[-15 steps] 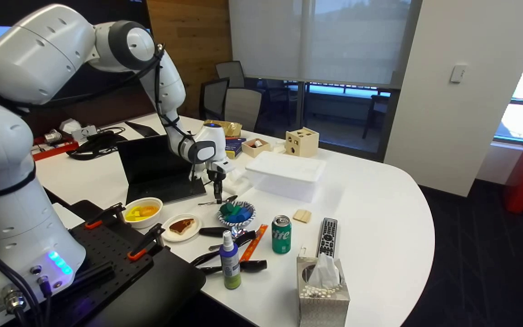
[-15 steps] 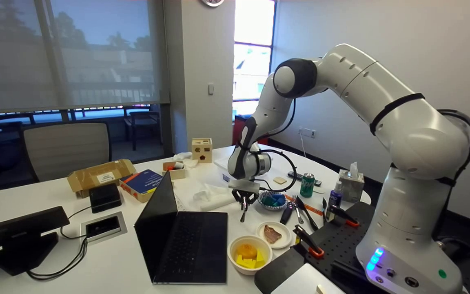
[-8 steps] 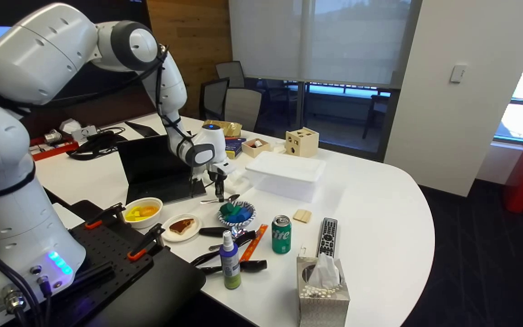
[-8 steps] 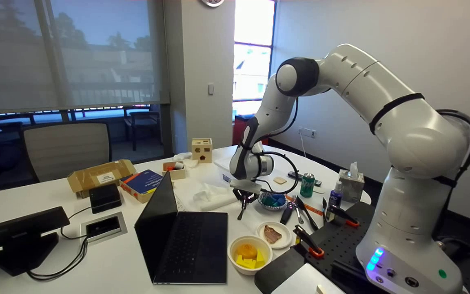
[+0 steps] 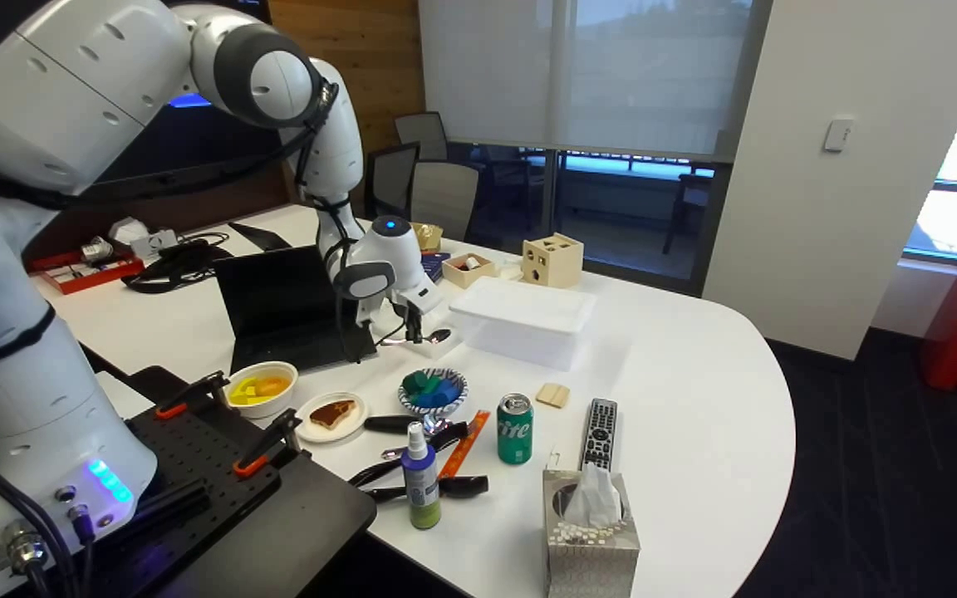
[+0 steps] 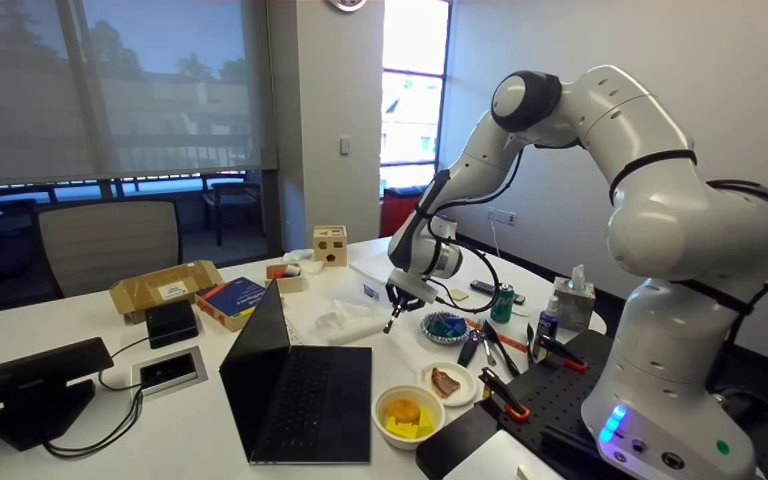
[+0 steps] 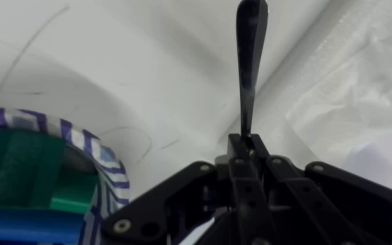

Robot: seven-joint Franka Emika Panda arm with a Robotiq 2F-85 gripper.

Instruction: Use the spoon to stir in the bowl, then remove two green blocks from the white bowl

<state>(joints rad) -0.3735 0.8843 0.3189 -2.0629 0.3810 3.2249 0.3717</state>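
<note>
My gripper (image 5: 414, 338) is shut on the spoon (image 5: 440, 335), a slim dark shiny one, held above the table. In the wrist view the spoon's widened end (image 7: 251, 23) sticks out ahead of the fingertips. The green blocks (image 5: 416, 382) lie with blue blocks in a blue-and-white patterned bowl (image 7: 80, 139), beside and below the gripper; the spoon is outside it. A white bowl (image 6: 397, 441) holds yellow pieces and a round orange piece. A shallow white dish (image 5: 333, 437) holds a brown meat-like piece. No green block shows in either white one.
An open laptop (image 6: 324, 400) stands near the white bowl. White crumpled wrap (image 6: 351, 327) and a lidded plastic box (image 5: 520, 336) lie behind the patterned bowl. Utensils (image 6: 504, 350), a green can (image 5: 515, 428), a spray bottle (image 5: 422, 477) and a tissue box (image 5: 591, 540) are nearby.
My gripper has risen and tilted, moving with the spoon toward the plastic box side. The spoon stays in the jaws. The bowls and blocks have not moved.
</note>
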